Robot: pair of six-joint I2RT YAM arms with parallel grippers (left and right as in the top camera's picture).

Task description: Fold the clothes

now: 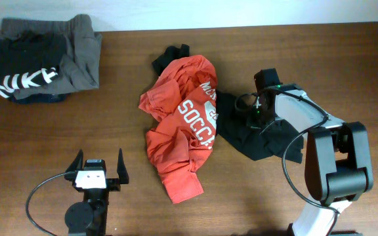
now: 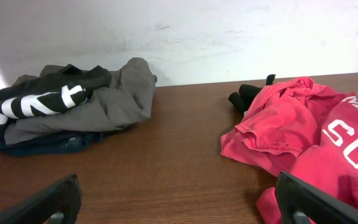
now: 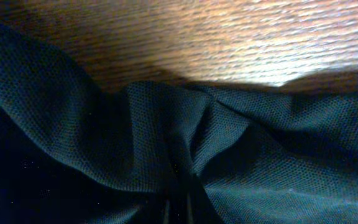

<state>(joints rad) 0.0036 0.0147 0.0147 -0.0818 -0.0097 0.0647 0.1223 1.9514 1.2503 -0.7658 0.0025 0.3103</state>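
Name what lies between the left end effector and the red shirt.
Nothing but bare table separates the left end effector from the red shirt; the overhead view shows it.

On my right gripper [image 1: 254, 113] I can't make out the fingers from overhead, and the black garment [image 3: 166, 155] fills the lower part of its wrist view, close and dim. The red shirt [image 1: 179, 131] hides part of that garment, its folds cut the white lettering [image 1: 199, 121] short, and my left wrist view crops it at the right edge
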